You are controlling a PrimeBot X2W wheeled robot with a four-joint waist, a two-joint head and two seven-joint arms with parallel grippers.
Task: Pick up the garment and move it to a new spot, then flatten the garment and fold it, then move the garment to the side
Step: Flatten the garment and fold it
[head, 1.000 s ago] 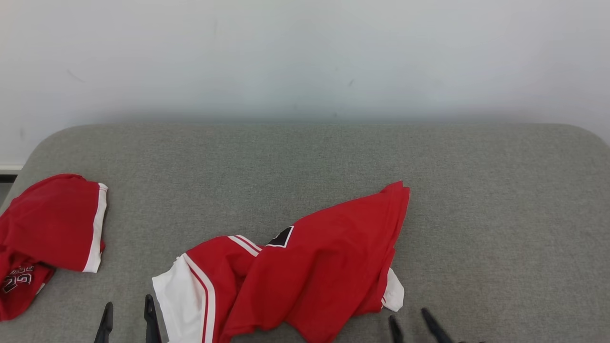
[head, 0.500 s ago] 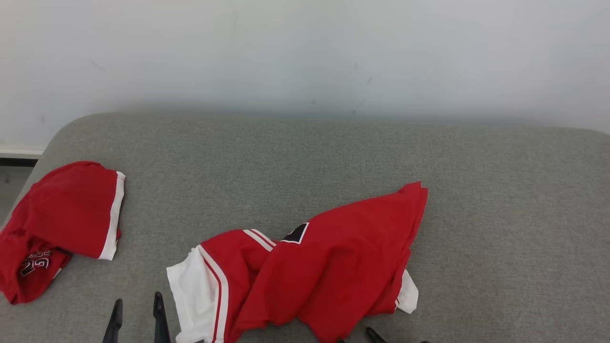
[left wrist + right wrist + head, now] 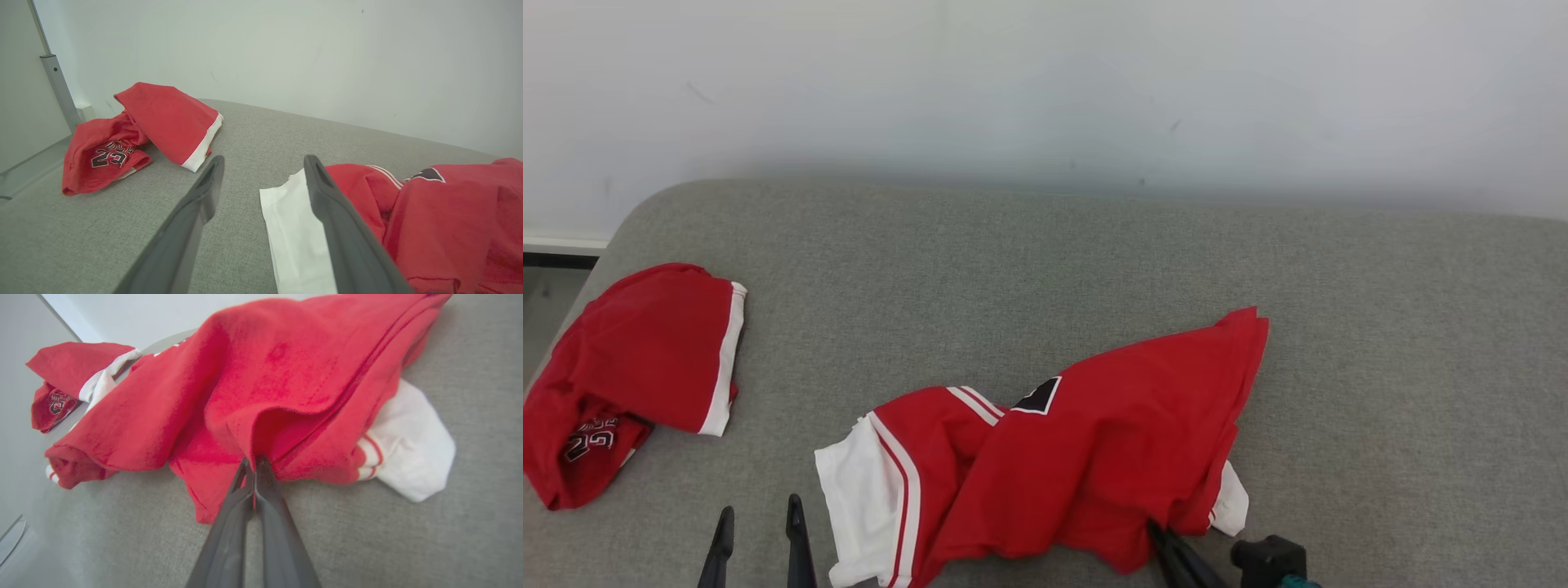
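Garments 2: side garment (image 3: pixel 645 351), centre garment (image 3: pixel 1086 457) pinched by right jaws; left jaws spread.

The right gripper (image 3: pixel 254 464), a second ago spread wide and clear of the garment (image 3: pixel 286 375), now sits at its near hem; its fingers press together on a red fold; the cloth bunches just ahead of the fingertips.

Cannot see the right gripper's (image 3: pixel 255 461) fingertips, buried in a red fold at the garment's (image 3: pixel 1094 457) near edge. Loses all but the fingers of the left gripper (image 3: pixel 760 523), just left of the garment, past the head view's bottom edge. Cannot read the whole print, partly folded under, on the red shirt (image 3: pixel 637 359) far left of the garment.
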